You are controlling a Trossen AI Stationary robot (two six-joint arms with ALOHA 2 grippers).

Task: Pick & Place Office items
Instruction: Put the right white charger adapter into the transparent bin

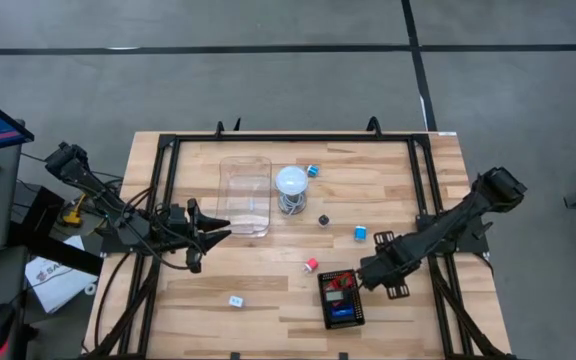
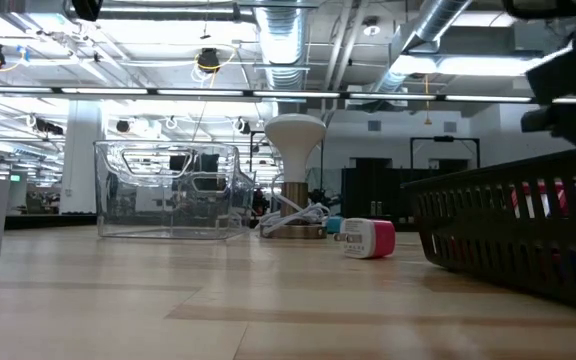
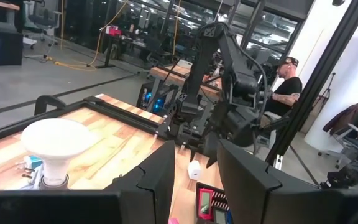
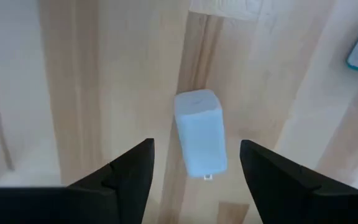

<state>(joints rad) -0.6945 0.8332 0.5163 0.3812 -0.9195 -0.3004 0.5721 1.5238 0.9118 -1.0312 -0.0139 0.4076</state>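
Note:
My right gripper (image 4: pixel 196 144) points down over the table's right half (image 1: pixel 360 272), open, with a small white block (image 4: pixel 199 134) lying flat on the wood below and between its fingers, untouched. The left wrist view shows that block (image 3: pixel 194 169) under the right gripper. Loose on the table lie two blue pieces (image 1: pixel 311 170) (image 1: pixel 360 232), a black piece (image 1: pixel 323 219), a red-and-white block (image 1: pixel 311 265) (image 2: pixel 370 238) and a white piece (image 1: pixel 236 300). My left gripper (image 1: pixel 213 232) (image 3: pixel 196 144) waits at the left, level and open, holding nothing.
A black tray (image 1: pixel 326 310) with red and blue pieces in it sits beside the right gripper, toward the near edge. A clear plastic box (image 1: pixel 245 195) and a white mushroom-shaped lamp (image 1: pixel 291 183) stand mid-table. A black frame (image 1: pixel 163 180) borders the table. A man sits in the room beyond.

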